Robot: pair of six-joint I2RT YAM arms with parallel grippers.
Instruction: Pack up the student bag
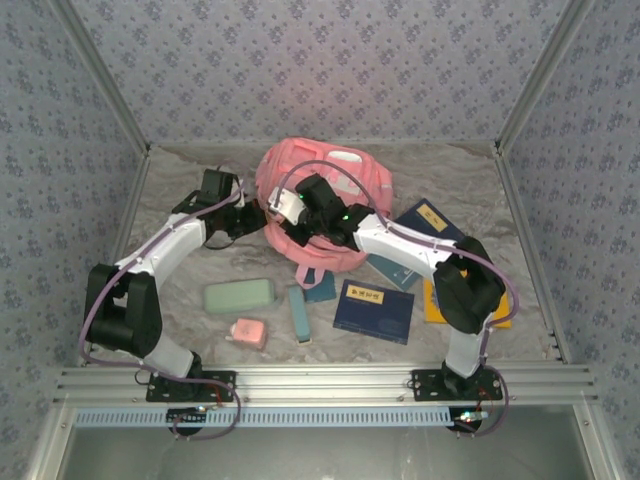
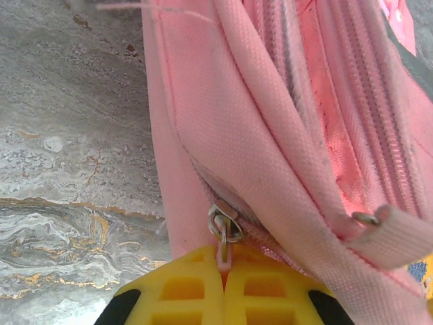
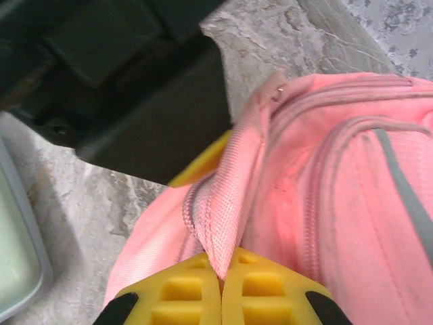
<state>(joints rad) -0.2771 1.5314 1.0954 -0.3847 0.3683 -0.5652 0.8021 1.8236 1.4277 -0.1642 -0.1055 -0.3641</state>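
Left wrist: left claw [image 2: 224, 274] pinches zip pull [image 2: 223, 252], right claw [image 3: 221, 276] clamps bag [image 3: 338, 203] fold — unzipping, I guess; steady pull next.

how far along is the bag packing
Barely begun: nothing looks packed. In hand: the left jaws are shut on the student bag's zipper pull, the right jaws on a fold of its fabric, seemingly to open it. Left: unzipping, then loading the green case, blue book and the other items on the table.

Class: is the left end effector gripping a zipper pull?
Yes, the left end effector pinches the zipper pull of the pink backpack.
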